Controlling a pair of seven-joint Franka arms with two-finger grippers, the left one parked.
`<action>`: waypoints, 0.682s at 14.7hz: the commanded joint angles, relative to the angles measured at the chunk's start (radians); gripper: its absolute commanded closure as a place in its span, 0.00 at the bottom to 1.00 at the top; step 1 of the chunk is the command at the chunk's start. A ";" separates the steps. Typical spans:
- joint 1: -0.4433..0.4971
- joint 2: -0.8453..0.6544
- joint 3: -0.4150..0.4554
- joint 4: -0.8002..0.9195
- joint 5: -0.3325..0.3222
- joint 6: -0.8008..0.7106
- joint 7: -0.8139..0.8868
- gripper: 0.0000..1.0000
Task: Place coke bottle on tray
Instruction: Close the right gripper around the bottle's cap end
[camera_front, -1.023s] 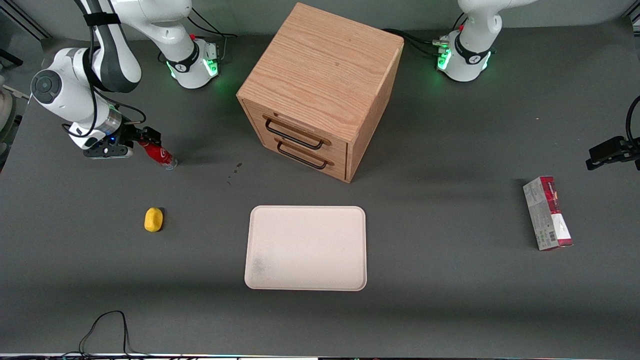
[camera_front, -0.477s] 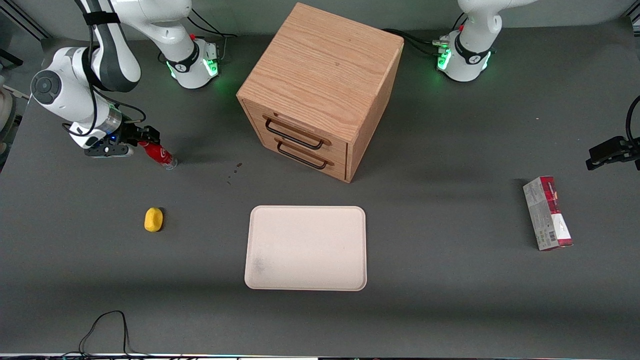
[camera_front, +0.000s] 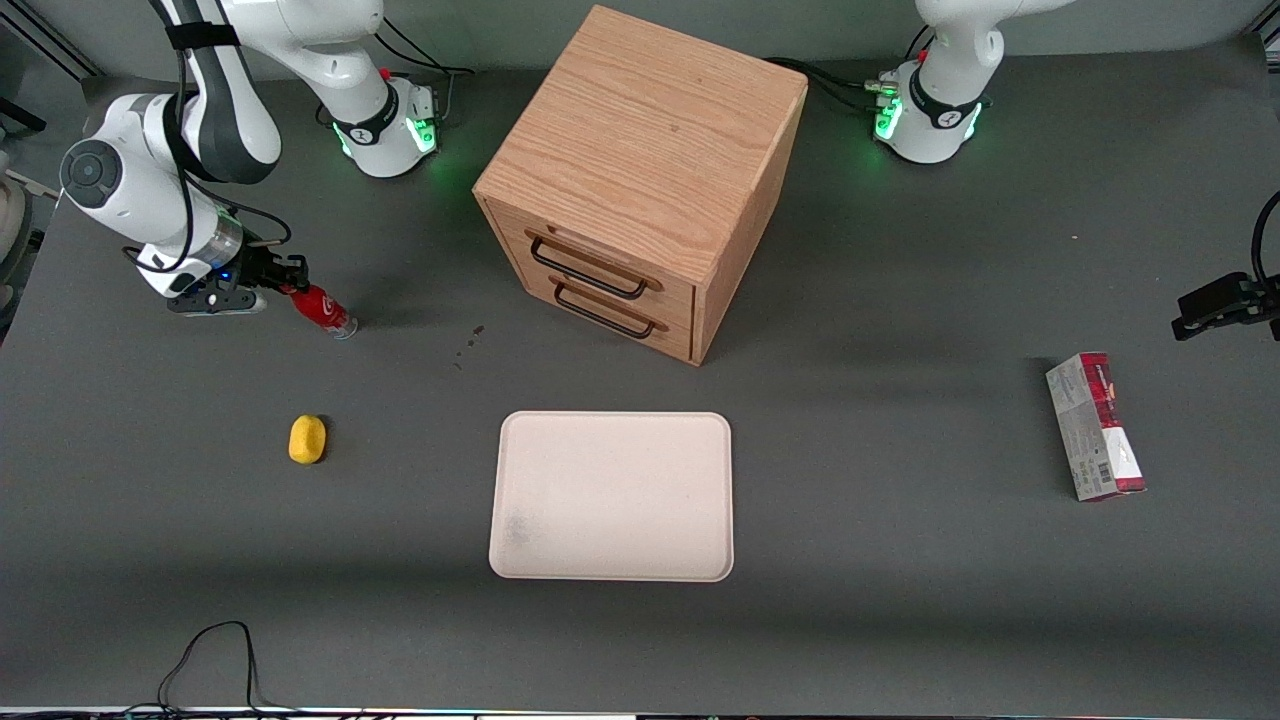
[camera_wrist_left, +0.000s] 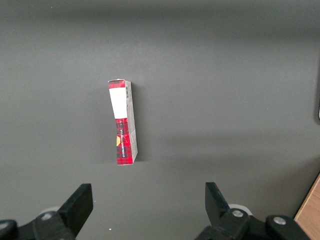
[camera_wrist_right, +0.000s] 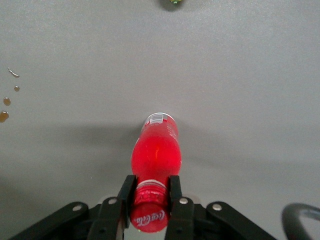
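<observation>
Since a second ago the gripper (camera_front: 283, 277) and the coke bottle (camera_front: 323, 309) it holds have stayed almost in place, the bottle's clear foot hardly shifting on the table (camera_front: 900, 620). That gripper is clenched on the bottle's neck just below the cap: in the right wrist view its two black fingers (camera_wrist_right: 126, 192) press either side of the neck, and the glossy red cap, printed with white script, sits between them at the gripper (camera_wrist_right: 150, 196). From there the coke bottle (camera_wrist_right: 155, 155) tilts away from the fingers, a smooth translucent red body swelling and then narrowing to a clear base that meets the matte grey table top. It is toward the working arm's end of the table, well apart from the tray (camera_front: 612, 496), which lies flat nearer the front camera; that tray is a cream rectangle with rounded corners, a low rim and a grey smudge near one corner. A small rounded yellow object (camera_front: 307, 439) lies between bottle and tray level, nearer the camera than the bottle. Farther from the camera than the tray stands a wood-grain drawer cabinet (camera_front: 640, 170) with two dark wire handles. Toward the parked arm's end lies a red-and-white rectangular carton (camera_front: 1095, 426) with tartan patterning; its print is too small to read
</observation>
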 joint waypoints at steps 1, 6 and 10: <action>0.007 -0.020 -0.008 0.015 -0.011 -0.025 -0.020 1.00; 0.009 -0.036 0.000 0.200 -0.011 -0.224 -0.014 1.00; 0.010 -0.010 0.003 0.482 -0.009 -0.501 -0.020 1.00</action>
